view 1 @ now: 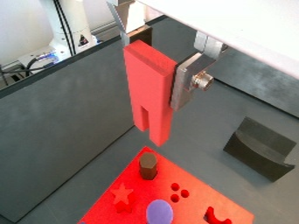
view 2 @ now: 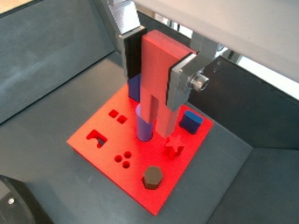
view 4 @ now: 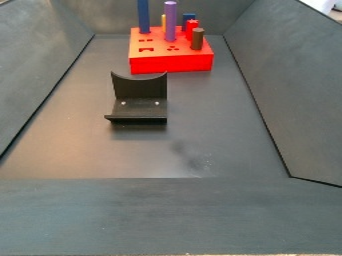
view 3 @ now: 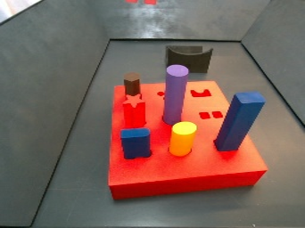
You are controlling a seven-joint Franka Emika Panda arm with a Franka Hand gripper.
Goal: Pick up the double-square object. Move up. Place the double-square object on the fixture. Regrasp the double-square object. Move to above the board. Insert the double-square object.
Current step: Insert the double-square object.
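Wrist views: double-square object [view 1: 149, 92] between tool [view 1: 155, 83] fingers

The double-square object [view 1: 149, 92], a flat red-pink block with a slot at its lower end, hangs upright, clamped in the claw [view 1: 158, 74] high over the board [view 2: 138, 166]. The board, a red slab carrying coloured pegs, lies near the dark fixture [view 4: 138, 97].

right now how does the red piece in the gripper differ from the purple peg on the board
The double-square object is red, flat-sided and slotted at its lower end; the purple peg is a round cylinder. The object hangs clamped in the gripper above the board; the peg stands seated in it. Both are upright and elongated.
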